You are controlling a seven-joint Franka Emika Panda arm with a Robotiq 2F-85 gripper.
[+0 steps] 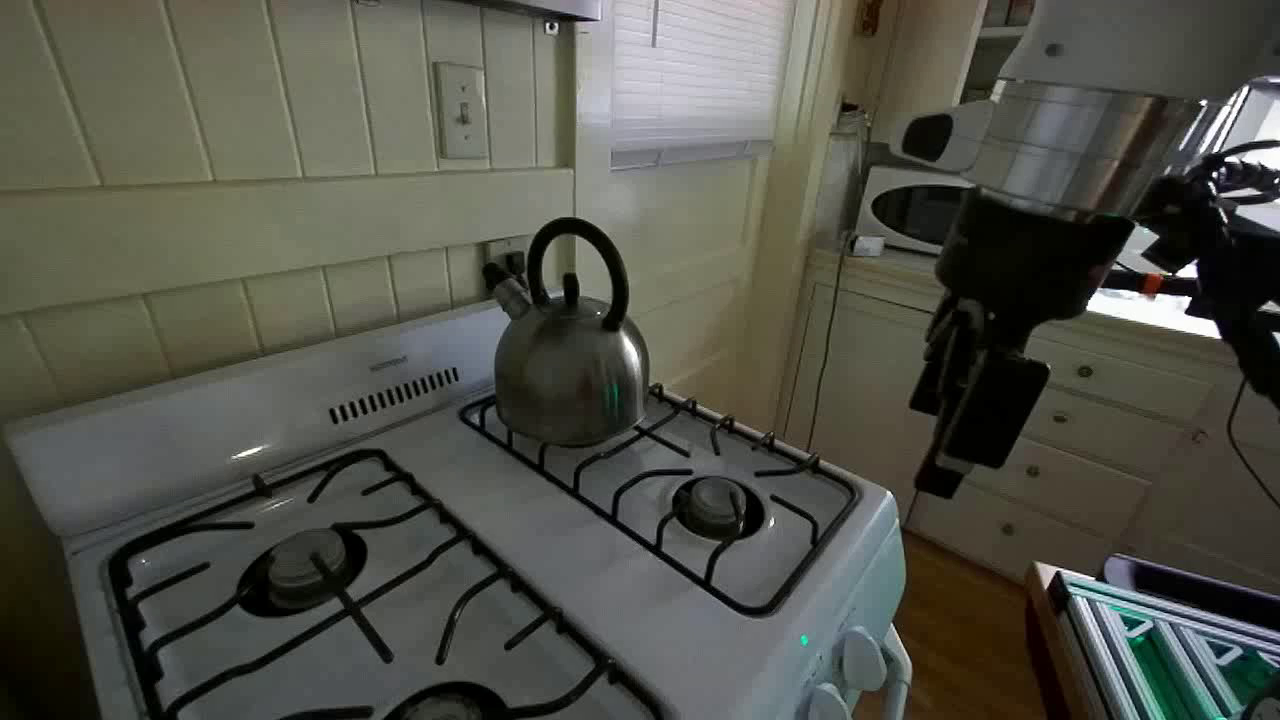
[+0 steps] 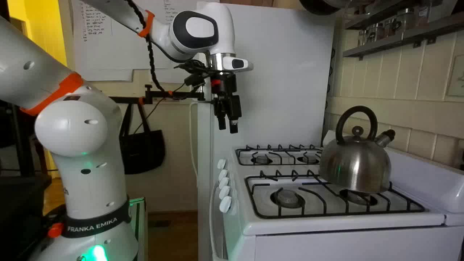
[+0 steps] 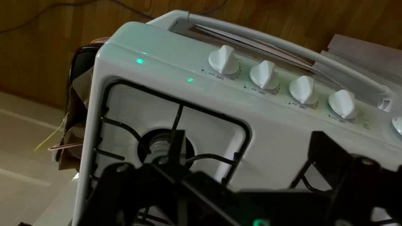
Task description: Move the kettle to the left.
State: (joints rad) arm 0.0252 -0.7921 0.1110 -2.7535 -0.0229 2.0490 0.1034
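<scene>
The steel kettle [image 1: 572, 375] with its dark arched handle stands upright on a rear burner grate of the stove. It also shows in the other exterior picture [image 2: 355, 165], near the back panel. The kettle is out of sight in the wrist view. My gripper [image 1: 940, 445] hangs in the air with its fingers pointing down, apart from the kettle. In an exterior view my gripper [image 2: 228, 127] is above the stove's front side, higher than the grates. In the wrist view the gripper's fingers [image 3: 248, 141] are wide apart with nothing between them.
The white stove [image 1: 560, 560] has black grates [image 2: 337, 214] and front knobs [image 3: 223, 59]. An oven handle [image 3: 267, 39] juts out in front. A back panel [image 1: 290, 430] and wall stand behind the kettle. A tall white panel [image 2: 275, 72] rises beside the stove. Shelves [image 2: 406, 38] hang above.
</scene>
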